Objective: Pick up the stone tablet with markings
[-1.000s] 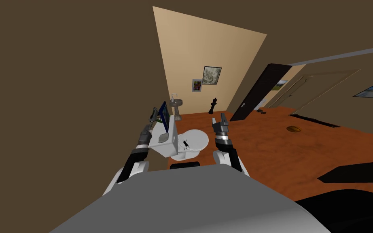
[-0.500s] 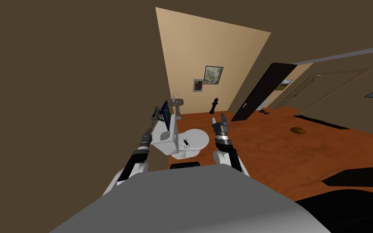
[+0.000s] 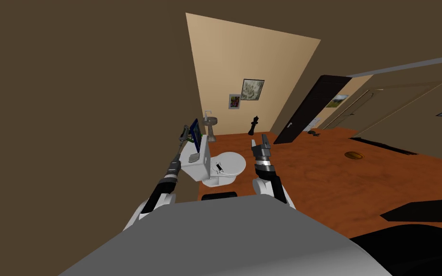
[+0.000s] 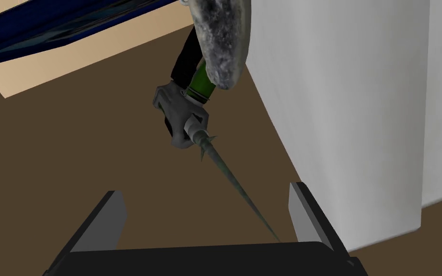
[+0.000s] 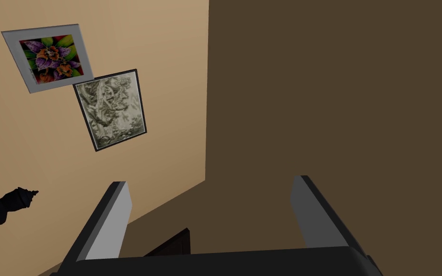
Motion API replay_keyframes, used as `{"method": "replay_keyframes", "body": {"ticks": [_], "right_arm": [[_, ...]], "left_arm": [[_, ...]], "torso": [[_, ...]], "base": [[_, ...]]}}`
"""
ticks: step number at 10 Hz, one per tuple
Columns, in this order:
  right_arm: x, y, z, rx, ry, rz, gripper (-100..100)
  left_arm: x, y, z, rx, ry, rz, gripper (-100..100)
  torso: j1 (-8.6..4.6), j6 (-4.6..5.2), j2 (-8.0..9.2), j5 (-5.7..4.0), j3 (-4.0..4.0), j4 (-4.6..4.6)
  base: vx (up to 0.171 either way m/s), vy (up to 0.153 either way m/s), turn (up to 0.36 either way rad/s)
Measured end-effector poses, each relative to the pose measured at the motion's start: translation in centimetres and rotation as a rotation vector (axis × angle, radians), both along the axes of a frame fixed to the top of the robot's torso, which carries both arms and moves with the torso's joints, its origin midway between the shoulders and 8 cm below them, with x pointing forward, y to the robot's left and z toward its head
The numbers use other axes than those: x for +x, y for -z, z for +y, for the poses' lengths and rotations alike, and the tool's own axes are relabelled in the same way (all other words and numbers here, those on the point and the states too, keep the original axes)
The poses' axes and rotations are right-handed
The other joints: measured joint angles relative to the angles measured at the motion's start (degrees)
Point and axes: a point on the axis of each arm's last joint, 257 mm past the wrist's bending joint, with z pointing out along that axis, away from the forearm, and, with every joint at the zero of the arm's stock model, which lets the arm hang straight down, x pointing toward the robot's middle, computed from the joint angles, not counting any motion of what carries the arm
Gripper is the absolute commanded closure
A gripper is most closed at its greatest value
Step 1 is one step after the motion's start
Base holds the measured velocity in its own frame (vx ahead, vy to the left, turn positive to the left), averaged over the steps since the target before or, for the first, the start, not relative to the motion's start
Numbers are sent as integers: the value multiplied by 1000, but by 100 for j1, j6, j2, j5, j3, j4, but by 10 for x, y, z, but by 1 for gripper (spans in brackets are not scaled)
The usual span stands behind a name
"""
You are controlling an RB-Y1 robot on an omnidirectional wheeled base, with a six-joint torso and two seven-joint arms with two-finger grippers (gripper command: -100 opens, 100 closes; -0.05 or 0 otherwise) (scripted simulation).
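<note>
A small grey slab, the stone tablet (image 3: 194, 158), lies flat on top of the white toilet tank (image 3: 201, 168). Behind it stand a blue-framed panel (image 3: 195, 131) and a small figure (image 3: 183, 134). My left gripper (image 3: 180, 147) reaches along the tank's left side, next to the brown wall, beside and slightly short of the tablet. In the left wrist view the gripper (image 4: 205, 215) is open and holds nothing. Ahead of it are a grey gloved hand with a thin spike (image 4: 186, 120), a grey speckled stone shape (image 4: 221, 38) and the white tank side (image 4: 349, 96). My right gripper (image 3: 259, 142) stands open over the floor, right of the toilet.
The toilet bowl's lid (image 3: 229, 164) carries a small black item (image 3: 220, 168). A pedestal sink (image 3: 209, 122) and a black chess-piece shape (image 3: 252, 125) stand by the far wall. A dark door (image 3: 306, 109) stands open at right. A round object (image 3: 351, 154) lies on the red-brown floor.
My left arm has moved slightly right, toward the tank, and back a little. The head view has shifted slightly. The right arm has stayed put.
</note>
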Motion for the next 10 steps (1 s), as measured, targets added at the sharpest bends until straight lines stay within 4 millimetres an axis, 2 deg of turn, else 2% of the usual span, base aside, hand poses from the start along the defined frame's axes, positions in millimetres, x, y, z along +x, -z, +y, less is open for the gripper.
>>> {"method": "replay_keyframes", "body": {"ticks": [6, 7, 8, 9, 10], "right_arm": [[0, 0, 0, 0, 0, 0, 0], [0, 0, 0, 0, 0, 0, 0], [0, 0, 0, 0, 0, 0, 0], [0, 0, 0, 0, 0, 0, 0], [0, 0, 0, 0, 0, 0, 0]], "left_arm": [[-2, 29, -14, -112, -40, 75, -100], [-2, 30, -14, -115, -41, 77, 0], [-2, 30, -14, -115, -41, 77, -100], [-2, 30, -14, -115, -41, 77, 100], [-2, 30, -14, -115, -41, 77, 100]], "torso": [[-17, 10, -23, 22, -28, -34], [3, 9, -28, 26, -30, -35], [15, 9, -30, 29, -32, -35], [19, 9, -31, 30, -33, -36], [21, 9, -32, 31, -33, -36]], "base": [[-39, -88, -9], [-2, -8, 1], [0, 0, 0], [0, 0, 0], [0, 0, 0]]}}
